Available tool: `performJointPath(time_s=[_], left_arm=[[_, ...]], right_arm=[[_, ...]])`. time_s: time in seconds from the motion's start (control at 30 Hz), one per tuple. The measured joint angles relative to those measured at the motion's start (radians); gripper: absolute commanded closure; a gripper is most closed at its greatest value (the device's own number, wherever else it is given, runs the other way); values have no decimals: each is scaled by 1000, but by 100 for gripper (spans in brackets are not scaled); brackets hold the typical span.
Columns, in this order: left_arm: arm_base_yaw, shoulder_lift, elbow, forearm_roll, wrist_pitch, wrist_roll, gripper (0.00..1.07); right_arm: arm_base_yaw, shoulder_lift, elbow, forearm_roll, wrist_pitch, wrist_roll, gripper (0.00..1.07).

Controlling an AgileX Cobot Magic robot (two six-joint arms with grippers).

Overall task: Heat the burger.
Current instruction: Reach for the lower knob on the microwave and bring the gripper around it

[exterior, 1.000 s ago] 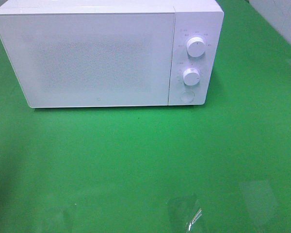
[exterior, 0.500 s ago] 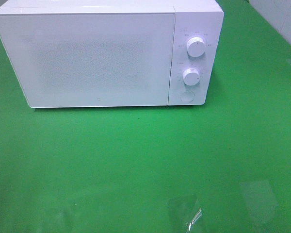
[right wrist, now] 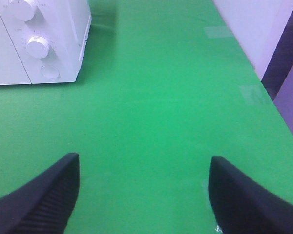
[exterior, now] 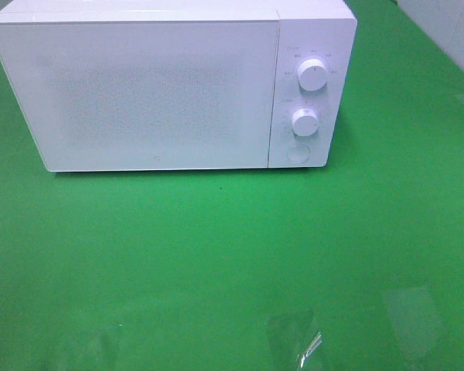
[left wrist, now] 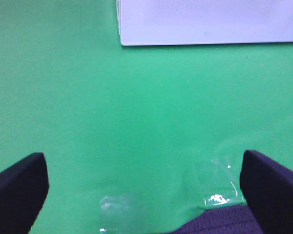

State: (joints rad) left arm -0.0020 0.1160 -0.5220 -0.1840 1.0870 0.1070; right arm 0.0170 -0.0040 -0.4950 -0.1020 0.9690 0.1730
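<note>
So far: microwave (exterior: 155,93) door shut, nothing on the bench (exterior: 216,255); it is unclear whether heating has yet to start or is already done.
Burger: in no view; possibly inside the microwave, cannot tell.
Burger heading, long axis: unseen, cannot tell.
Left claw (left wrist: 146,187): spread wide, empty.
Right claw (right wrist: 146,192): spread, empty, facing the dials (right wrist: 37,46).

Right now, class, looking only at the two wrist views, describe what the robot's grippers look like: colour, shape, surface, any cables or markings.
The left gripper has two broad, matte fingers, near-black with a purplish tint and blunt, squarish tips. The right gripper has similar dark fingers with rounder tips, and fine ribbing shows on their faces. No cables or markings show in either view.
</note>
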Motion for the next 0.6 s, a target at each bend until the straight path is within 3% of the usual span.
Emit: performJointPath(time_s=[0.27, 0.6], left_arm=[[0, -116, 0, -5, -1, 0, 8], [0, -121, 0, -5, -1, 0, 8]], right_arm=[[0, 0, 0, 0, 0, 0, 37], [0, 0, 0, 0, 0, 0, 37]])
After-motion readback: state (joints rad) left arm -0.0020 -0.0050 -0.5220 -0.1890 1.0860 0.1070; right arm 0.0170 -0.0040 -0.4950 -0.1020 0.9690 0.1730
